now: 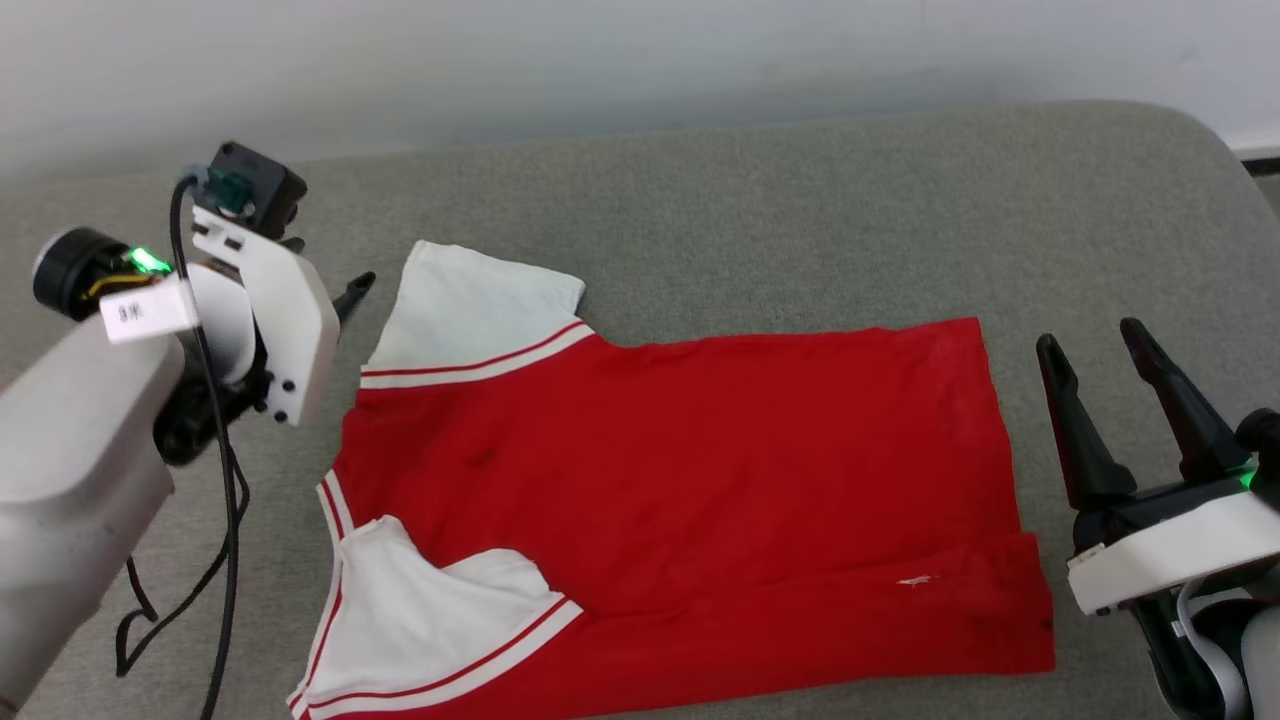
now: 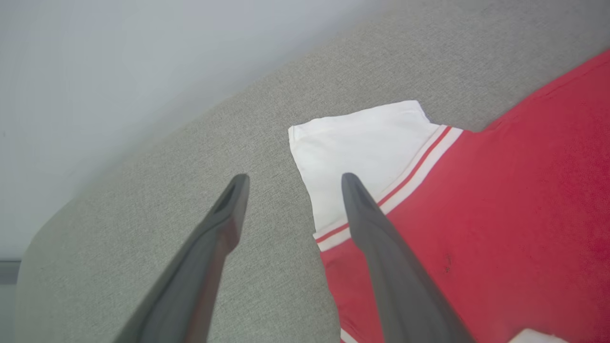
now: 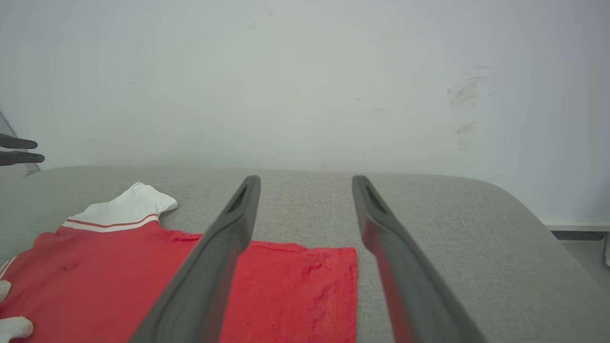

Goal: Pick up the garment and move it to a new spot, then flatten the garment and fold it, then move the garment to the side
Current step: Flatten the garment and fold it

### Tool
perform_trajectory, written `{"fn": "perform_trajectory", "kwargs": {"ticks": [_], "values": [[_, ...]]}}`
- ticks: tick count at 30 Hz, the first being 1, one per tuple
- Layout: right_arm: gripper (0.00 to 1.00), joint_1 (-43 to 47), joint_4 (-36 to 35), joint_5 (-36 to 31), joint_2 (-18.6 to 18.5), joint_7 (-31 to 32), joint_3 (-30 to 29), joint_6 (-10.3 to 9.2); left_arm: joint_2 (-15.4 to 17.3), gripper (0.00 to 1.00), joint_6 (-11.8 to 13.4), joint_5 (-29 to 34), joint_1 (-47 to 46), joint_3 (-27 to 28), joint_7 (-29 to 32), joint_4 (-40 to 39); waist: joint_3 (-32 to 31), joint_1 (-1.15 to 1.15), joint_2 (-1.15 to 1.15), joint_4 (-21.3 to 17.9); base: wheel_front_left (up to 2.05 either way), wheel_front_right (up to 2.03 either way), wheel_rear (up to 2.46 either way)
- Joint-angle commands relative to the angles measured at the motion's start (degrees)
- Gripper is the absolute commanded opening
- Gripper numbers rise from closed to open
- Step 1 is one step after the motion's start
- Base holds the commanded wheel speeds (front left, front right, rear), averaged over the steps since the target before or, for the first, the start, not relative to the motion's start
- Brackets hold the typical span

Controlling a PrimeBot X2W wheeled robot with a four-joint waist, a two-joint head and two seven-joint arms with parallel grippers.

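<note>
The garment (image 1: 680, 460) lies spread on a grey padded surface (image 1: 800, 200), plain red side up, neck end to the left and hem to the right. Its far white sleeve (image 1: 480, 300) lies flat; the near white sleeve (image 1: 430, 600) is folded onto the red body. A strip along the near edge is folded over. My left gripper (image 1: 350, 295) hovers open just left of the far sleeve (image 2: 362, 143), empty (image 2: 293, 178), one finger over the sleeve's striped trim. My right gripper (image 1: 1095, 345) stands open and empty beyond the hem (image 3: 305, 178), apart from the garment (image 3: 286, 286).
A pale wall (image 1: 600, 60) runs behind the padded surface. The surface rounds off at the far right corner (image 1: 1200, 140). A black cable (image 1: 225, 520) hangs from my left arm over the surface's left part. Bare grey padding lies behind the garment and to its right.
</note>
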Motion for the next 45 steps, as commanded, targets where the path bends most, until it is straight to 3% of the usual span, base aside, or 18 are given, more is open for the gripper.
{"fn": "perform_trajectory", "kwargs": {"ticks": [1,10,15,23,30,32,39,45], "values": [[1.0,-1.45,-0.91,-0.29,0.43,-0.28,0.32,-0.06,-0.31,1.0,-0.9,-0.61,-2.85,-0.43,3.32,1.63,4.46,0.0,0.0,-2.67,0.0,0.0,0.0],[1.0,-3.69,-2.46,-0.89,1.75,-1.17,1.35,-0.05,0.02,1.0,-2.46,-2.86,-14.6,-1.03,17.49,6.59,12.47,0.0,0.0,-5.95,0.0,0.0,0.0],[1.0,-5.62,-2.38,-0.66,1.82,-2.06,1.88,-0.05,-0.91,1.0,-2.05,-5.31,-19.45,0.08,23.99,9.98,16.49,0.0,0.0,-7.31,0.0,0.0,0.0],[1.0,-7.9,-1.17,-0.36,1.87,-3.22,2.72,-0.05,-1.17,1.0,-2.3,-5.5,-22.47,-0.88,28.9,12.11,20.73,0.0,0.0,-8.53,0.0,0.0,0.0],[1.0,-8.88,-0.06,0.07,1.5,-3.91,2.85,-0.05,-1.25,1.0,-2.53,-5.52,-19.21,-3.82,32.0,14.22,21.86,0.0,0.0,-8.66,0.0,0.0,0.0],[1.0,-9.37,0.1,0.19,1.16,-3.82,2.77,-0.05,-1.45,0.0,-2.73,-5.36,-18.32,-4.44,32.06,14.18,21.8,0.0,0.0,-8.62,0.0,0.0,0.0],[1.0,-11.37,0.41,0.72,-1.31,-2.77,2.11,-0.05,-2.45,0.0,-2.6,-5.09,-19.49,-3.24,26.27,13.38,20.14,0.0,0.0,-7.13,0.0,0.0,0.0],[1.0,-14.57,0.53,2.96,-8.25,4.49,2.95,-0.05,-4.01,0.0,-3.09,-4.62,-20.3,-3.53,21.27,11.16,17.43,0.0,0.0,-4.6,0.0,0.0,0.0]]}}
